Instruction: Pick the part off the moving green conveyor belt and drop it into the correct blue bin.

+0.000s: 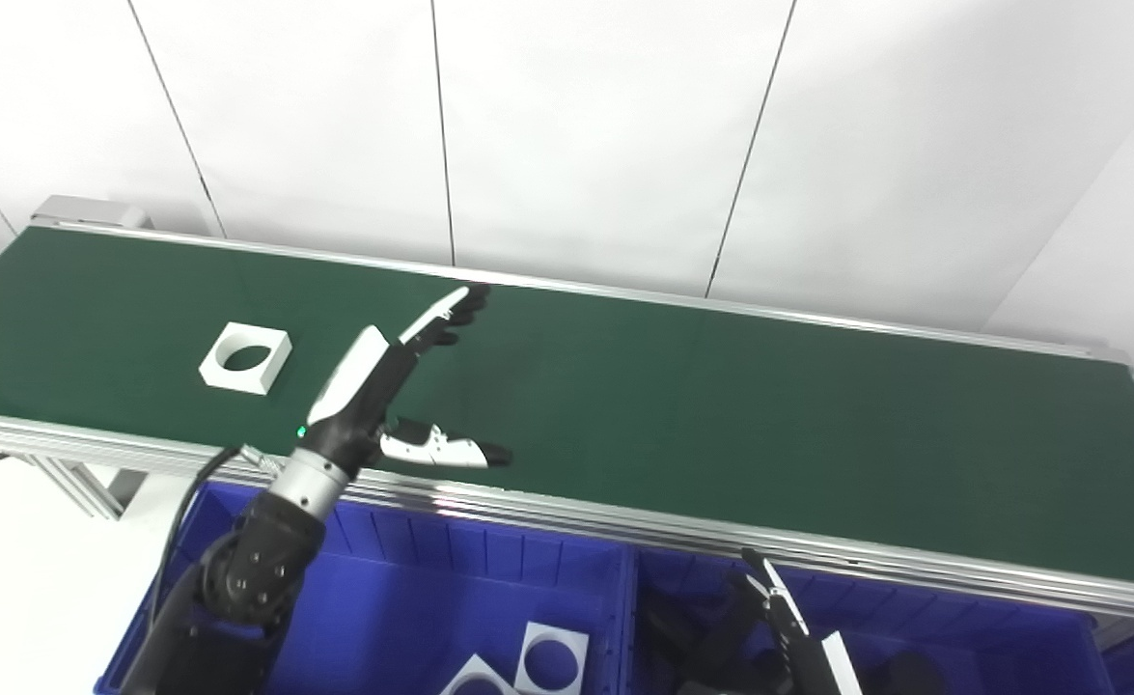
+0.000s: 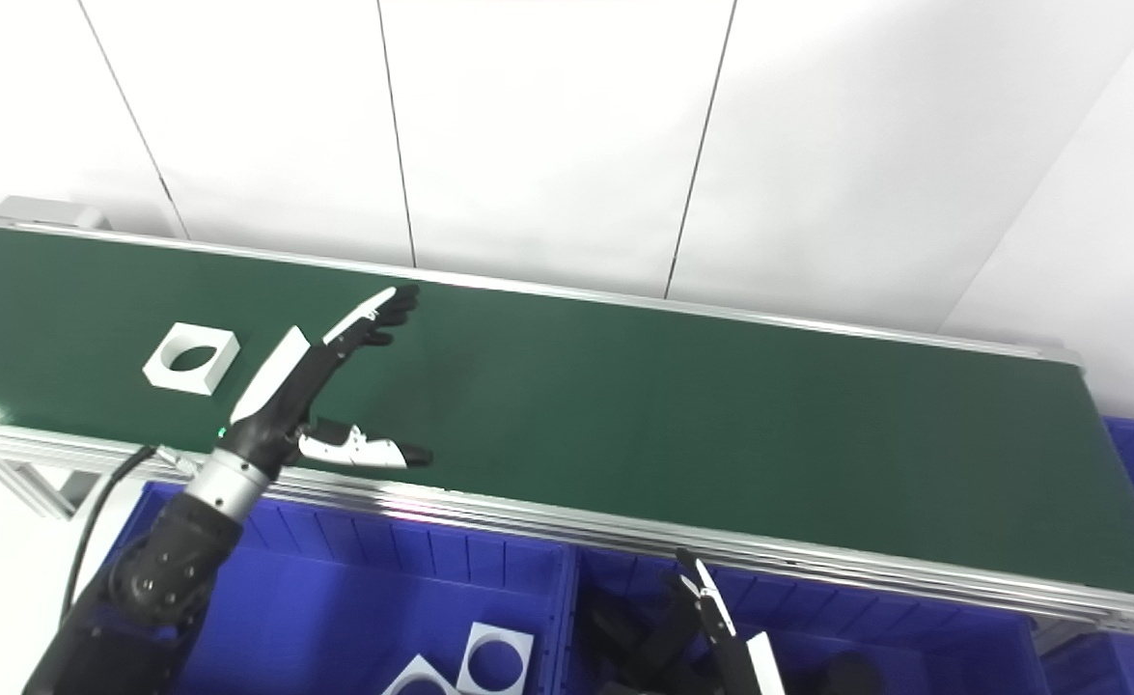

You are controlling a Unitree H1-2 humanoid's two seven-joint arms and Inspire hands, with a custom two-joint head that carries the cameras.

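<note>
Left hand [image 1: 388, 386]: held over the green conveyor belt [image 1: 721, 415], fingers spread wide from the thumb, grasping nothing.
Part [image 1: 245, 357]: white square block with a round hole, lying flat on the belt, to the left of the left hand and apart from it.
Right hand [image 1: 788, 627]: low over the right blue bin [image 1: 962, 627]; I cannot tell whether it is released or clenched.
Left blue bin [image 1: 431, 579]: below the belt's near rail, two white holed parts [image 1: 528, 661] lying inside.

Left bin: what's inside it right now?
Two white square parts with round holes lie in the left bin, near its right side. The robot arm covers the bin's left corner, and the frame cuts off its front.
</note>
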